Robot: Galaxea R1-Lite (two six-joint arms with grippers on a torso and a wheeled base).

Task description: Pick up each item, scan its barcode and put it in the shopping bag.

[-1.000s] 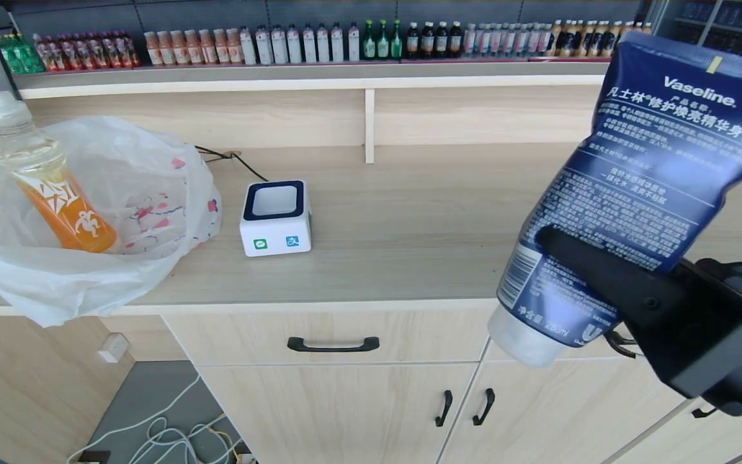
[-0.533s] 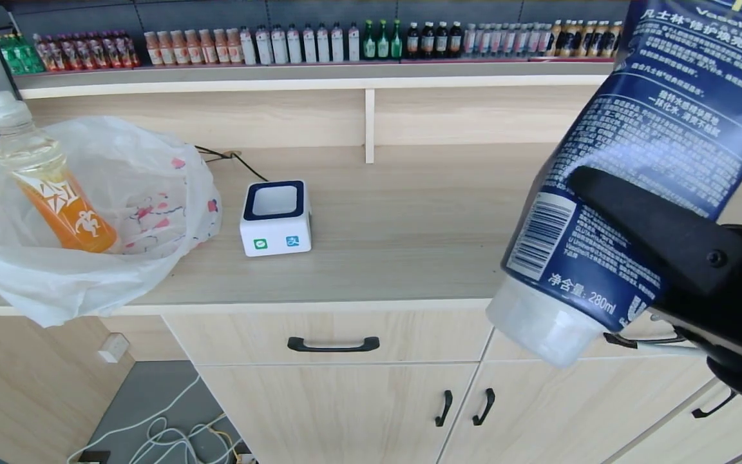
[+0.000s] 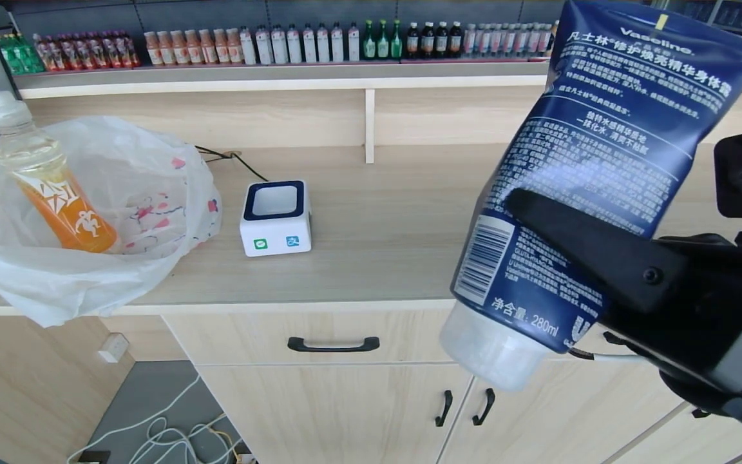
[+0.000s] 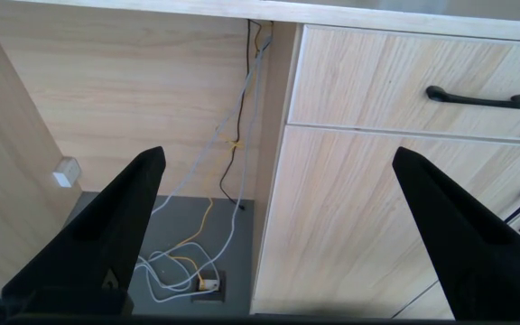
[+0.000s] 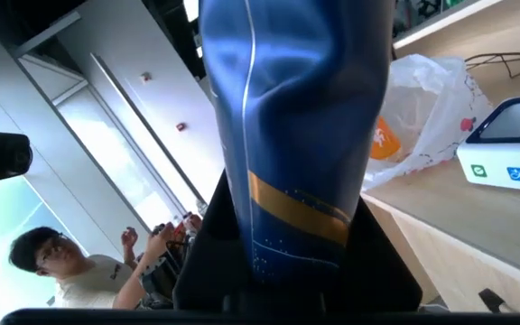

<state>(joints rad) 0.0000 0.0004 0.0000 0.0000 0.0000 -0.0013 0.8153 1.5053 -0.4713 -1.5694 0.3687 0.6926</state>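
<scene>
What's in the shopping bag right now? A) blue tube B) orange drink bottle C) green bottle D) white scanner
B: the orange drink bottle leans inside the shopping bag; the blue tube is outside it, clamped in the right gripper.

Right gripper (image 3: 532,216) high, clamped on blue tube (image 3: 609,142); left gripper (image 4: 278,158) low, spread wide.

Matte black claws on boxy housings
On the right claw (image 3: 532,212), a long flat black finger (image 3: 577,241) with one round screw (image 3: 651,276) near its base, a black wrist block (image 3: 732,348) edged pale grey, a thin pale cable (image 3: 609,356) beneath; on the left claw (image 4: 278,153), two black tapered wedges
</scene>
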